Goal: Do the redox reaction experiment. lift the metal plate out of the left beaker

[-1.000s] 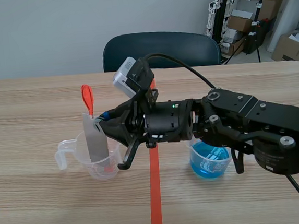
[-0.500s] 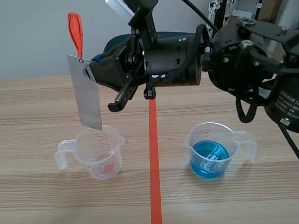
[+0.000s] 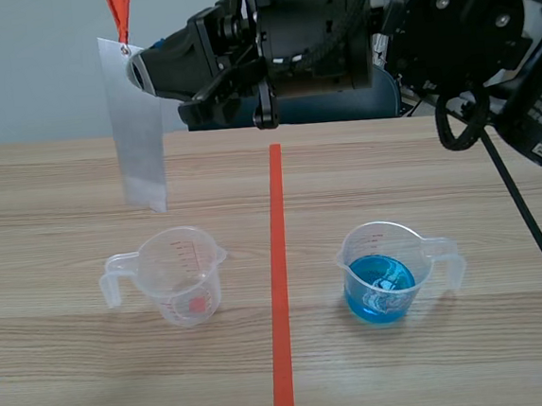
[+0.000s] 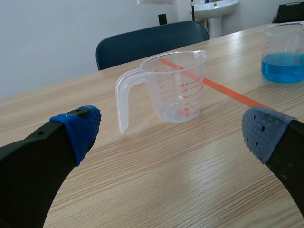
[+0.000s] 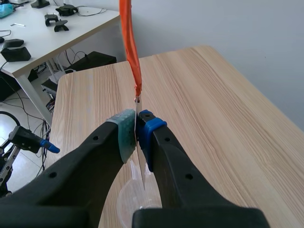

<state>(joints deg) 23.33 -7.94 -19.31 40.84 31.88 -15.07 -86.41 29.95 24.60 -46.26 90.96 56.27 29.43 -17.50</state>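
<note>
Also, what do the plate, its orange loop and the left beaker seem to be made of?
Plate: probably metal; thin, flat, dull grey with a faint sheen.
Loop: orange ribbon or plastic tie; the look leaves it open.
Beaker: clear glossy plastic; the table shows through, and it has a red printed scale.

Red graduation lines and tiny red numerals run up the clear left beaker [image 4: 176,88], with "ml" just legible by the top mark and the figures too small to trust, and white lettering beginning "DM-" shows on the right arm [image 3: 463,10].
</note>
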